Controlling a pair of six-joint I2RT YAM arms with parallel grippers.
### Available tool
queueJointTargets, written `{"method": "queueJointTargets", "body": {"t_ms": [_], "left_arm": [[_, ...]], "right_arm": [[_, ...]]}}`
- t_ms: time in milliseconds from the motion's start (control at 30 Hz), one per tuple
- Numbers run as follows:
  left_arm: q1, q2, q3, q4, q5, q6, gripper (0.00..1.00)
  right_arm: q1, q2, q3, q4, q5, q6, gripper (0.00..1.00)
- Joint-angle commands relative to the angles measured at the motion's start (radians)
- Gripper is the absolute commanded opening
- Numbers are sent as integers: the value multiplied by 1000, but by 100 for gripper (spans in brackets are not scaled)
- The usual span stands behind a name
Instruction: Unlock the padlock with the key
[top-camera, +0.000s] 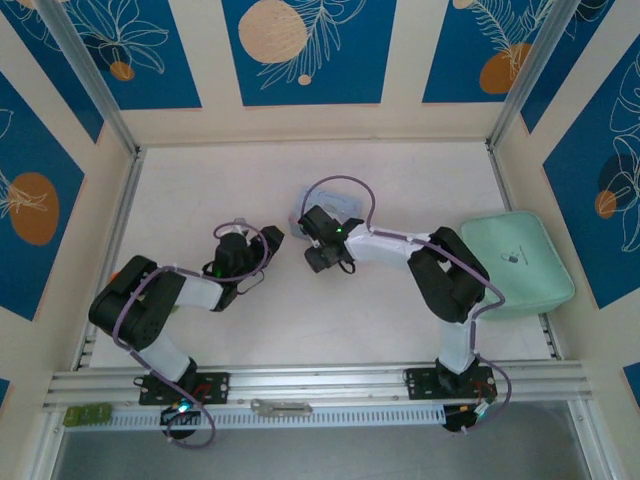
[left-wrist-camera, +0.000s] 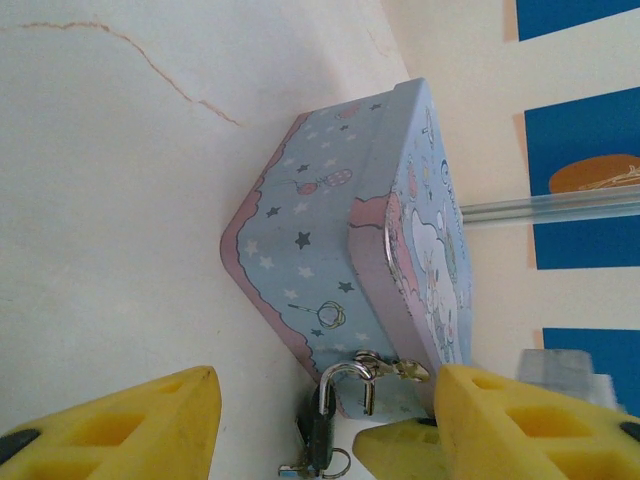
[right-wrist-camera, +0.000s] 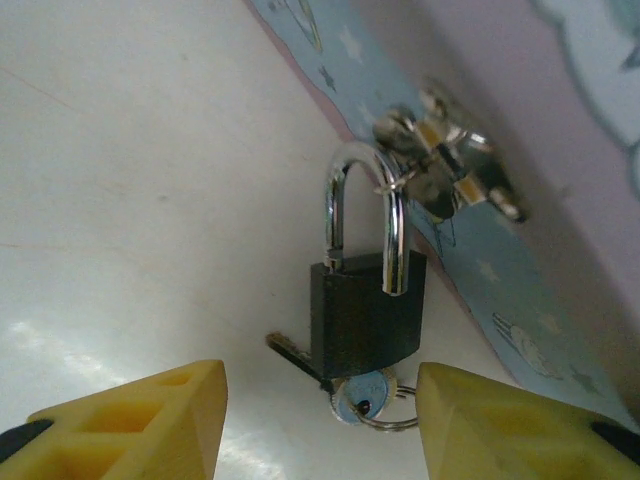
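- Right gripper (right-wrist-camera: 320, 368) is standing wide, gripping nothing, its fingers flanking the padlock (right-wrist-camera: 362, 320).
- Key (right-wrist-camera: 358, 402) is showing at the padlock's underside (ring attached).
- Padlock is hanging from the blue tin (right-wrist-camera: 500, 270).
- Left gripper (left-wrist-camera: 328, 372) is likewise gaping.

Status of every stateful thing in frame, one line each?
padlock: hung on hasp, one shackle leg looks free
key: looks seated in the padlock's underside
tin: lid shut
left gripper: jaws open, empty
right gripper: jaws open either side of padlock, not touching
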Motion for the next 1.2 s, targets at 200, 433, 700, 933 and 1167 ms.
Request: {"method": "queueJointTargets", "body": {"t_ms": [200, 433, 700, 933, 1167], "left_arm": [[9, 53, -4, 79, 12, -21, 58], [9, 71, -1, 106, 18, -35, 58], [9, 33, 2, 71, 2, -6, 58], [16, 21, -10, 67, -3, 23, 58], [97, 94, 49, 170, 83, 24, 58]], "right_arm": [[-2, 51, 15, 31, 57, -52, 42], [-16, 42, -28, 112, 46, -139, 20], [-82, 4, -74, 206, -93, -308, 0], [-108, 13, -24, 170, -175, -385, 0], [-144, -2, -17, 153, -297, -367, 0]]}}
